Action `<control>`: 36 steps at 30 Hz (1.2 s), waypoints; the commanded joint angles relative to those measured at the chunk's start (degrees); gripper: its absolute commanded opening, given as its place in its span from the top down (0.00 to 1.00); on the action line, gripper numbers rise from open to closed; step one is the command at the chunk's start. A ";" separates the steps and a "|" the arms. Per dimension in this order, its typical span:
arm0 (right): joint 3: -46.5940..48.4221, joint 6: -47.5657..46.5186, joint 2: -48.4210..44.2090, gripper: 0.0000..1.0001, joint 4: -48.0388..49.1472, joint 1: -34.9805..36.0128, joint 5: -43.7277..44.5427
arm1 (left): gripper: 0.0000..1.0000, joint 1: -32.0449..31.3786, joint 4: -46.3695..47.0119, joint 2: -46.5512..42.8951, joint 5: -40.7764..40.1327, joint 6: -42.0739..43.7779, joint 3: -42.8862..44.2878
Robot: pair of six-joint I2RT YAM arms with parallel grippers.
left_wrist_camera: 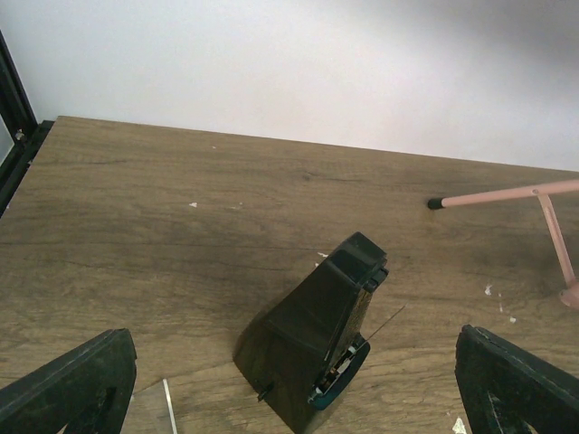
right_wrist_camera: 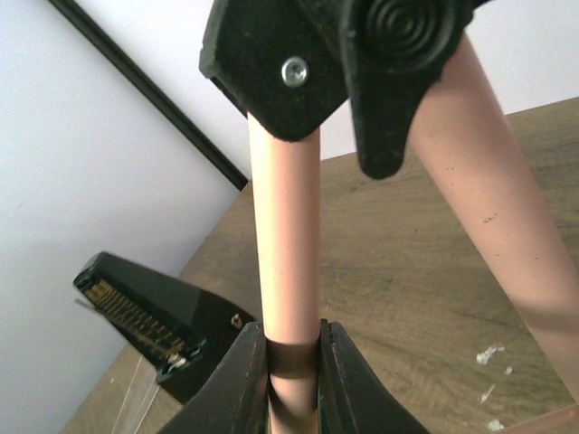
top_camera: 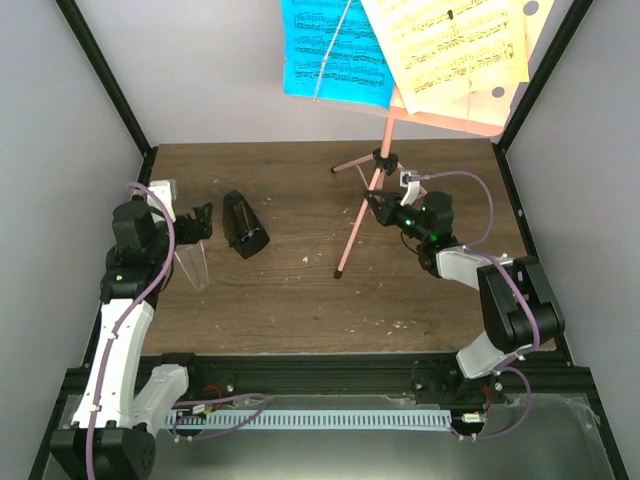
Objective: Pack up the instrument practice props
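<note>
Right fingers (right_wrist_camera: 240,380) clamp the music stand (right_wrist_camera: 282,226); left fingers (left_wrist_camera: 72,380) gape near the metronome (left_wrist_camera: 317,362); stand's top cropped.

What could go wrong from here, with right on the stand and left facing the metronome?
1. The right gripper is shut on the music stand low down, on a tube under the black hub, while the blue sheet and yellow sheet sit up top. Tilting may spill them or tip the stand.
2. The metronome has a thin rod sticking out; the open left gripper could bend it when closing.
</note>
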 commanded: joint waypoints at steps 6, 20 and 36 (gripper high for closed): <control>9.10 2.97 7.59 0.99 -0.65 -0.10 14.49 | 0.02 -0.19 0.06 0.15 -0.24 -0.24 -0.36; 8.29 0.09 3.77 0.29 -2.18 -0.17 13.83 | 0.03 -0.20 0.49 1.29 -2.08 -2.34 -0.38; -5.01 -5.84 -22.50 0.00 -18.39 -1.55 11.67 | 0.08 -14.11 2.89 16.04 -15.39 -17.81 5.38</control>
